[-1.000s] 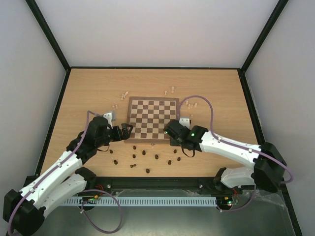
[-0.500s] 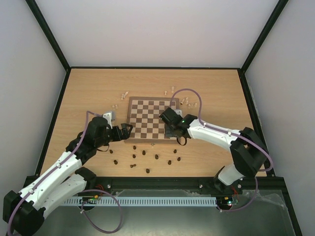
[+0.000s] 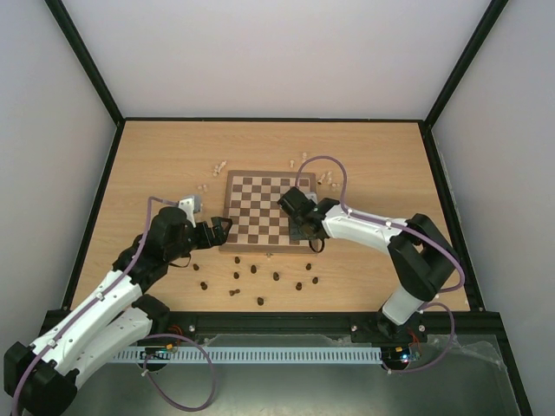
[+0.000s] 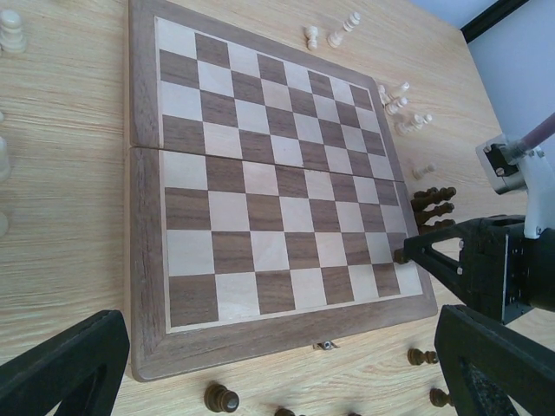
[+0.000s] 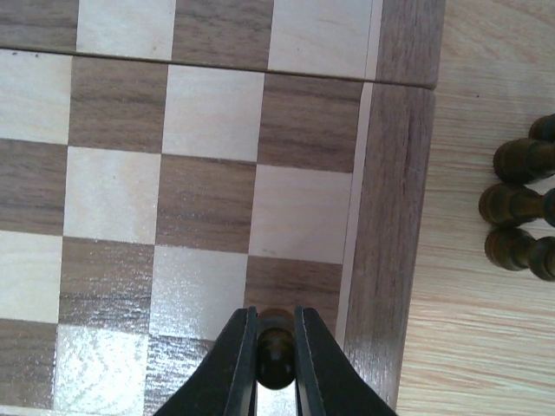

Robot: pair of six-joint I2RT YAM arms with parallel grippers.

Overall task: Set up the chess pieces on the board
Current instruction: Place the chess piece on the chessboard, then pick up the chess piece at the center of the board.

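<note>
The board [image 3: 260, 195] lies mid-table with all its squares bare. My right gripper [image 3: 303, 232] is shut on a dark chess piece [image 5: 276, 351] and hangs low over the right-hand column, near the board's [image 5: 208, 199] front right corner. The left wrist view shows that gripper's [image 4: 406, 254] tip with the piece, over the board [image 4: 260, 173]. My left gripper [image 3: 221, 230] sits just off the front left corner, wide open [image 4: 277, 381] and holding nothing. Several dark pieces [image 3: 251, 269] are scattered in front of the board.
Pale pieces [image 3: 217, 166] lie behind the left far corner, with more pale pieces [image 3: 303, 159] behind the right far corner. Several dark pieces [image 5: 520, 204] stand upright just right of the board. A small metal latch [image 4: 325, 345] sticks out of the front edge.
My right arm has swung left and away from me, carrying the dark piece from the front right corner onto the board's right side. The left arm has hardly moved.
</note>
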